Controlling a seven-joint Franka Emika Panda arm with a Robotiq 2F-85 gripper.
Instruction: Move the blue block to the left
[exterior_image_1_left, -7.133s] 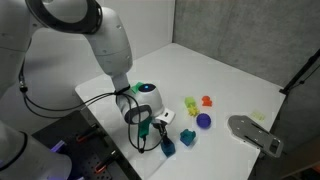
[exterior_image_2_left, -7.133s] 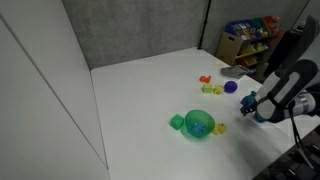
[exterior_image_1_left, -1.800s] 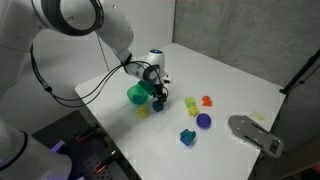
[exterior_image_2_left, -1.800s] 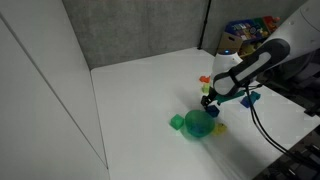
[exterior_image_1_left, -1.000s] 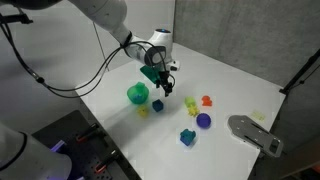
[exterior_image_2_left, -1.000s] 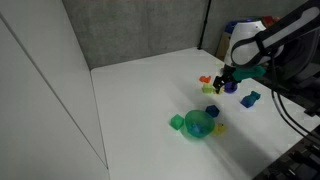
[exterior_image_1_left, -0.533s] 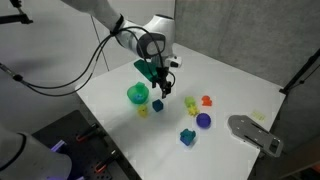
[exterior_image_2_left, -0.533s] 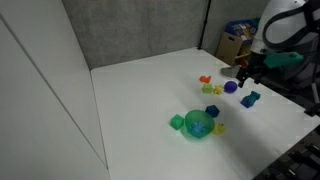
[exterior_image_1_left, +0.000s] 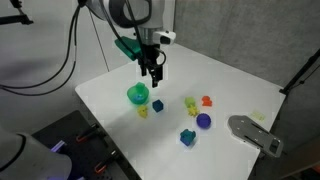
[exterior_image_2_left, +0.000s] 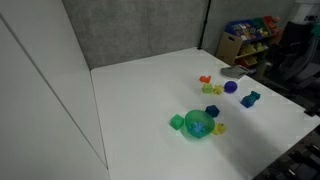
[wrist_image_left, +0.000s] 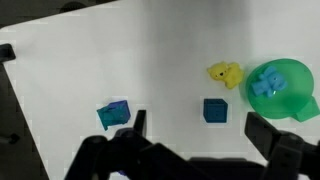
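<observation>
**A:** Where is the blue block?

**B:** I see the blue block (exterior_image_1_left: 157, 104) lying free on the desk (exterior_image_1_left: 235, 82). It is just beside the green bowl (exterior_image_1_left: 137, 95), on the side of the desk whose edge the bowl sits nearest. A small yellow piece (exterior_image_1_left: 142, 111) lies close to both.

**A:** And the claw?

**B:** My claw (exterior_image_1_left: 152, 80) hangs in the air above the block and touches nothing. In the wrist view its two fingers (wrist_image_left: 135, 122) stand wide apart and empty. The block shows on the bare desk between them, with the yellow piece and the bowl off to one side.

**A:** What about the other blue thing?

**B:** That is the teal piece (exterior_image_1_left: 187, 136). It lies well apart from the block, further along toward the desk's near corner, next to the purple ball (exterior_image_1_left: 203, 120). An orange piece (exterior_image_1_left: 207, 101) and a yellow-green piece (exterior_image_1_left: 190, 103) sit near the middle of the desk.
</observation>
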